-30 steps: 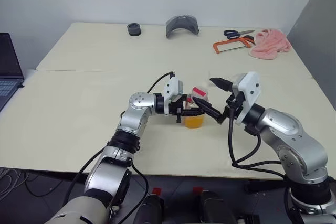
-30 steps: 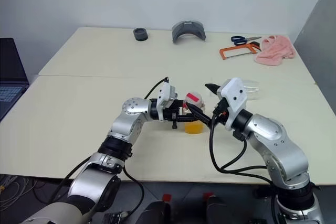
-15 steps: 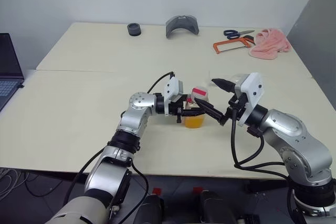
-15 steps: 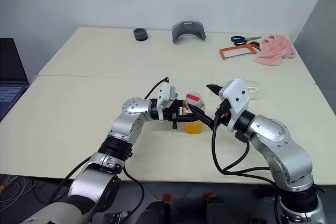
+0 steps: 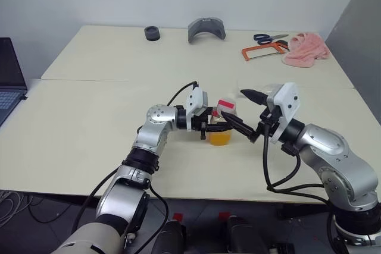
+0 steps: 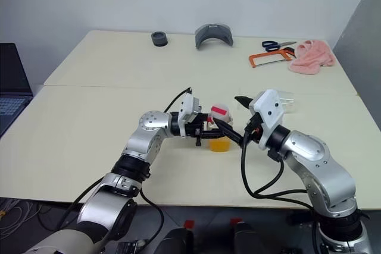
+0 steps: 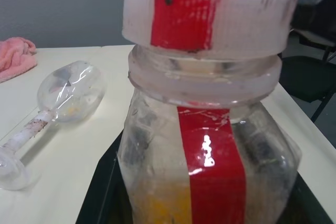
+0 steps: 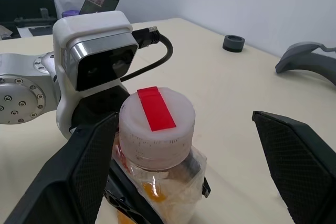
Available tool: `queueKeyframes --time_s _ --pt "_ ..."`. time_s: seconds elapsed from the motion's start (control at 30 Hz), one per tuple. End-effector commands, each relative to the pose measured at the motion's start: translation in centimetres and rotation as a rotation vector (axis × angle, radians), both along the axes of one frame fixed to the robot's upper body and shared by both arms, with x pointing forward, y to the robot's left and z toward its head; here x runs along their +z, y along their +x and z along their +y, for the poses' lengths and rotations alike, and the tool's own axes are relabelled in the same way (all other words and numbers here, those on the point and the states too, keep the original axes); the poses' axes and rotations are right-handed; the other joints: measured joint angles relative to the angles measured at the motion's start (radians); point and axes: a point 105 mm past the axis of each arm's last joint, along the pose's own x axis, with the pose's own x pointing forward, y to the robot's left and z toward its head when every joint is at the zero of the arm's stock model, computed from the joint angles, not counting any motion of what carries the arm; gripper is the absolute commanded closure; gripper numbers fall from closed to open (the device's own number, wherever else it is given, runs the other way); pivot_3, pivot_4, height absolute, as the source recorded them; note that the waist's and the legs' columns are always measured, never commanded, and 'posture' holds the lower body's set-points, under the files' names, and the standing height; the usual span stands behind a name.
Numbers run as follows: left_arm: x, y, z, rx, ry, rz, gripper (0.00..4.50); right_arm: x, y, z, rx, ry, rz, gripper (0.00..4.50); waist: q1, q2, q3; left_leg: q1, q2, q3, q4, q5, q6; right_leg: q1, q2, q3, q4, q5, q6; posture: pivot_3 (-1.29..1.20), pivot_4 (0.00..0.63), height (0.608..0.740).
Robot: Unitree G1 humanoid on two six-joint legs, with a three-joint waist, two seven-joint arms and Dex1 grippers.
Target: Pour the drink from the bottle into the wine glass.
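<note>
Holding the bottle (image 5: 221, 124) in my closed left fingers (image 5: 209, 124), I bring wide-open right fingers (image 8: 184, 177) around the cap (image 8: 156, 124); next, unscrew it.

Right wrist view. I see my right gripper (image 8: 184, 169) with its two black textured fingers (image 8: 86, 169) spread wide, one on either side of the bottle (image 8: 157, 174). The bottle stands upright between them, topped by a white ribbed cap (image 8: 156, 124) crossed by a red strip; orange drink (image 8: 149, 195) shows through its clear body. The left gripper (image 8: 100, 108) clasps the bottle from behind, beneath its white camera housing (image 8: 97, 51) with a black cable (image 8: 157, 56) looping from it. On the cream table (image 8: 231, 93) beyond lie a small dark ring (image 8: 234, 43) and a grey curved part (image 8: 308, 59).
</note>
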Motion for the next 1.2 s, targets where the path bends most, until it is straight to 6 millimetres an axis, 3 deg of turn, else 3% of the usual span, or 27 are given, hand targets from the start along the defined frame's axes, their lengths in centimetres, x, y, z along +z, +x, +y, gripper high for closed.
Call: queueKeyframes --time_s 0.03,1.2 --pt "1.15 -0.14 -0.14 -0.012 -0.026 -0.051 2.85 1.22 -0.29 -0.82 -0.024 0.005 -0.050 0.18 0.000 0.000 0.000 0.000 0.000 0.000 0.000 0.000 0.000 0.000 0.000 0.000 0.000 0.000 0.000 0.00 0.150 0.740" --pt "1.02 -0.10 -0.19 -0.006 -0.026 -0.053 2.85 1.37 -1.10 -0.61 0.031 0.017 -0.029 0.18 0.000 0.000 0.000 0.000 0.000 0.001 0.000 0.000 0.000 0.000 0.000 0.000 0.000 0.000 0.000 0.00 0.150 0.740"
